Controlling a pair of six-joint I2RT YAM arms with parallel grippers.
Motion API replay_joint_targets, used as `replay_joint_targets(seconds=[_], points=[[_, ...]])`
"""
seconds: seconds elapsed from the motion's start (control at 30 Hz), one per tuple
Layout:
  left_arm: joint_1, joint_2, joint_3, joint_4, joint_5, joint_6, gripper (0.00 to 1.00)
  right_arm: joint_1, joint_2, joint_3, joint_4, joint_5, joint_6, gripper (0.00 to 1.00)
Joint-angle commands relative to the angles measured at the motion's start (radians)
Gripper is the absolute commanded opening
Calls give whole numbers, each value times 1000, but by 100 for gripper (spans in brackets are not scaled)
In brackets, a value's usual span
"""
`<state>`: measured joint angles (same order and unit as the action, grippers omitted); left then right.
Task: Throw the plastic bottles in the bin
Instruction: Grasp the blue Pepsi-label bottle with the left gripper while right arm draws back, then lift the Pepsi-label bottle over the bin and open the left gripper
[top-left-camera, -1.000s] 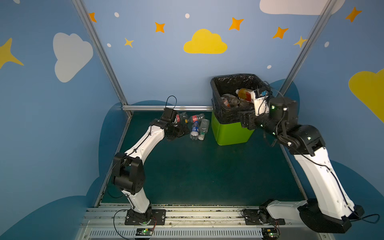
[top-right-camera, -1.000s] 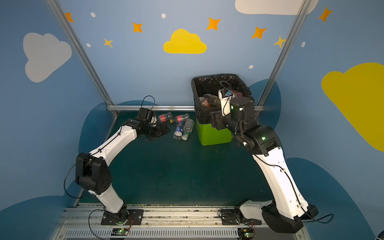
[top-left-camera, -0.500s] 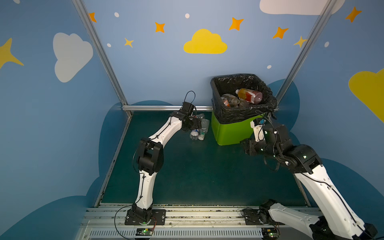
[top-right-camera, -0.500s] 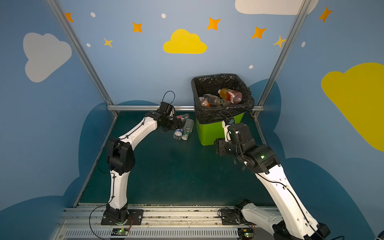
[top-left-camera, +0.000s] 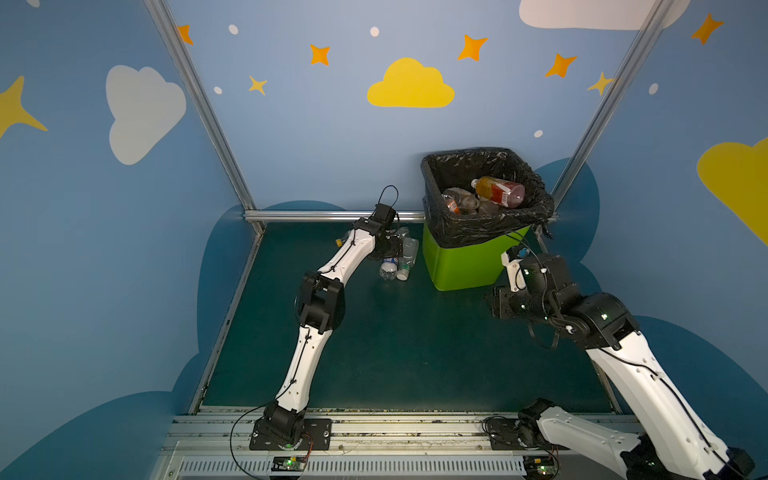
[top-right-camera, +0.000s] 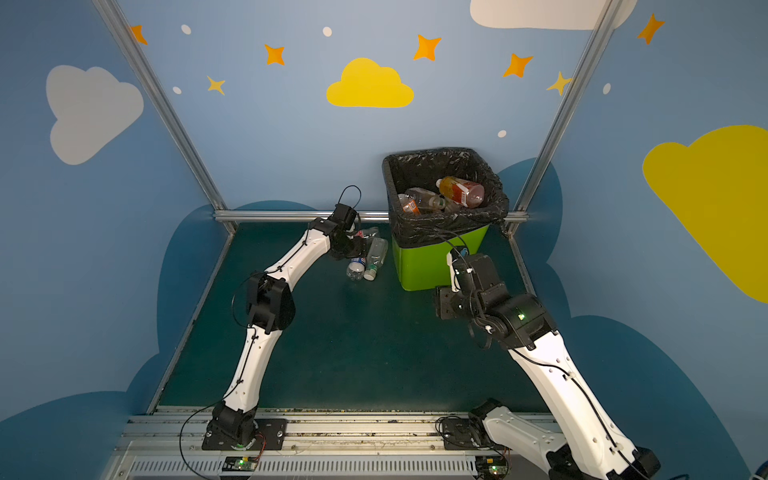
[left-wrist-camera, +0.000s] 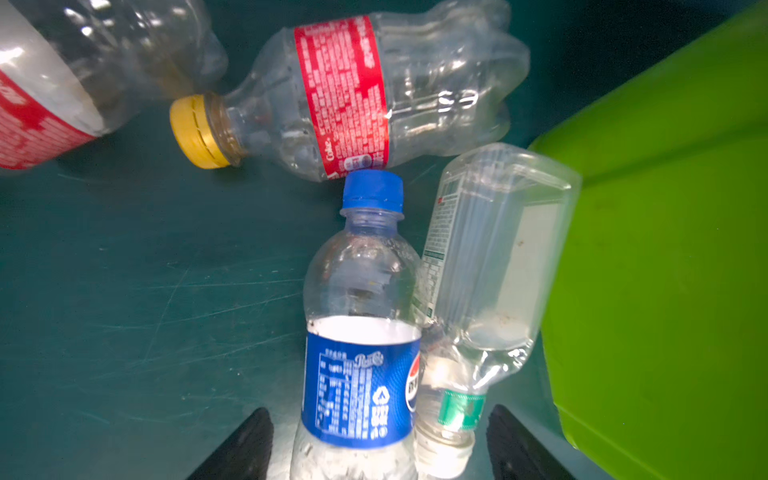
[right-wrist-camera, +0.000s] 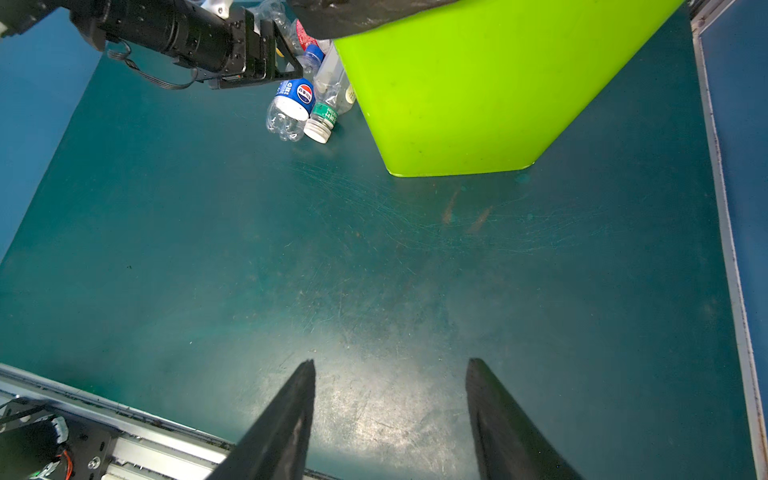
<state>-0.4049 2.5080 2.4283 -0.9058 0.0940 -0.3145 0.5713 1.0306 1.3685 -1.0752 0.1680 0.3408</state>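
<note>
In both top views the right pincer (top-left-camera: 493, 305) has come away from the rim of the bin (top-left-camera: 465, 266), where it hung a second ago. It now hovers well above the dark green surface (top-left-camera: 395, 353) at about 5 o'clock from the bin's foot, its jaws hidden under the wrist. An orange-labelled bottle (top-left-camera: 498, 192) lies on top of the heap inside the black bag (top-left-camera: 478, 226), at 12 o'clock from that pincer and well apart. The left arm's elbow, low by the side wall a second ago, now stands raised over the surface. The left pincer (top-right-camera: 353, 249) has shifted from 9 o'clock of the loose plastic bottles to right above them. A blue-labelled bottle (top-right-camera: 356, 266) and a green-labelled bottle (top-right-camera: 376, 255) stick out at its 5 o'clock, just beside the bin's 9 o'clock wall. In the left wrist view the left pincer (left-wrist-camera: 379, 411) is open: its fingers (left-wrist-camera: 249, 449) stand wide. The blue-labelled bottle (left-wrist-camera: 361, 332) and the neck of the green-labelled bottle (left-wrist-camera: 486, 266) lie between them, with a gap on each side. The blue cap reaches the side of a yellow-capped bottle (left-wrist-camera: 353, 95) lying crosswise. In the right wrist view the right pincer (right-wrist-camera: 391, 361) is open over bare surface, with the bin (right-wrist-camera: 478, 91) and the bottles well ahead.
</note>
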Motion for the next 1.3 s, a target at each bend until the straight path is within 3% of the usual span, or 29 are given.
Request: replay_joint_targets(seconds=[0.0,0.27,0.4,0.87,1.0,1.17,1.27], points=[[3,27,42,-81,-20,17,80,1,-13,-3,-23,27,9,59],[2,55,38,-78,-12,28,73,-2,-6,6,-30,41,6,60],[1,66,40,-65,-2,31,63,-4,-8,10,-37,48,4,61],[8,124,98,-82,13,14,65,-12,-34,33,-58,81,-2,62],[15,107,95,-93,19,14,50,-13,-44,34,-60,95,-1,63],[41,33,79,-165,-5,17,51,-15,-52,34,-58,99,0,64],[57,-83,-13,-162,-19,14,51,-16,-48,27,-51,95,-2,64]])
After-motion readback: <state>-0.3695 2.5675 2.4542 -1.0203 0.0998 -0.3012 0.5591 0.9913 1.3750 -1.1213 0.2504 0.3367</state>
